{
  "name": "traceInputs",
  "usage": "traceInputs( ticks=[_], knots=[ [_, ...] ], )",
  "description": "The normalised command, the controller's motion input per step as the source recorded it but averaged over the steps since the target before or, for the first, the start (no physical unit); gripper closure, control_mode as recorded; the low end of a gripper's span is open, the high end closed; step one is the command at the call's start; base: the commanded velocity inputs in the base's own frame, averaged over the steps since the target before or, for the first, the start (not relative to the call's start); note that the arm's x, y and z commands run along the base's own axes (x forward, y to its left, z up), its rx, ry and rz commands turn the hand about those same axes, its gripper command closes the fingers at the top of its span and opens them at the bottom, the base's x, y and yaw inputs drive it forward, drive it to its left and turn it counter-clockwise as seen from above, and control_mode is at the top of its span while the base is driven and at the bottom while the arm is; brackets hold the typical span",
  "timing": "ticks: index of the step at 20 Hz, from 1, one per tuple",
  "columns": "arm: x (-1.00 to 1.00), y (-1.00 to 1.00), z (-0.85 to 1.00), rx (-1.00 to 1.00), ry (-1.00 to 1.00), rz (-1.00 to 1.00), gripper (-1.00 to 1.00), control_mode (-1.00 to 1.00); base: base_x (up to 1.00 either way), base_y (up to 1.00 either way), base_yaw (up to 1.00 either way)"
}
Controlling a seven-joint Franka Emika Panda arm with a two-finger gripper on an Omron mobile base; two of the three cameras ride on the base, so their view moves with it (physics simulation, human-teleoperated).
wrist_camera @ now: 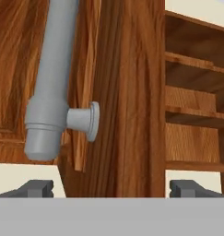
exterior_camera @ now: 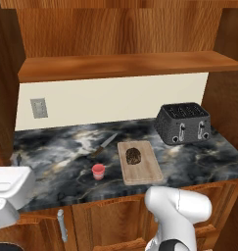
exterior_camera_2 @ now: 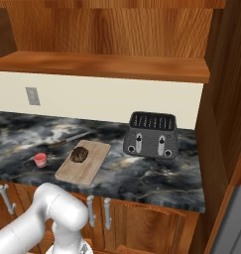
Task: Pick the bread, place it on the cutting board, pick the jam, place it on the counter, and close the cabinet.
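The dark speckled bread (exterior_camera: pixel 133 156) (exterior_camera_2: pixel 80 154) lies on the tan cutting board (exterior_camera: pixel 145 171) (exterior_camera_2: pixel 90 166). To the board's left the small pink jam (exterior_camera: pixel 98 171) (exterior_camera_2: pixel 40 159) stands upright on the dark marble counter (exterior_camera: pixel 52 166) (exterior_camera_2: pixel 151 173). The cabinet (exterior_camera: pixel 125 66) (exterior_camera_2: pixel 107 64) above is open, its inner shelf bare. In the hand view my gripper (wrist_camera: pixel 112 188) is open and holds nothing. It sits close to the edge of the cabinet door (wrist_camera: pixel 127 92), just right of the grey bar handle (wrist_camera: pixel 51 92). Both fingertips (wrist_camera: pixel 37 186) stand wide apart.
A dark toaster (exterior_camera: pixel 183 122) (exterior_camera_2: pixel 151 134) stands at the counter's right end. A knife (exterior_camera: pixel 103 144) lies behind the jam, left of the board. A wall outlet (exterior_camera: pixel 38 108) (exterior_camera_2: pixel 32 95) is on the cream backsplash. Lower cabinets with handles (exterior_camera_2: pixel 107 213) run under the counter.
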Motion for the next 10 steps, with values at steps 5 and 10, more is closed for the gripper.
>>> traceInputs(
  ticks=[5, 10],
  knots=[
    [0.13, -0.27, 0.0, 0.0, -0.05, -0.17, -1.0, -1.0, 0.0, 0.0, 0.0],
    [0.14, -0.24, 0.0, 0.0, -0.04, -0.17, -1.0, -1.0, 0.0, 0.0, 0.0]
  ],
)
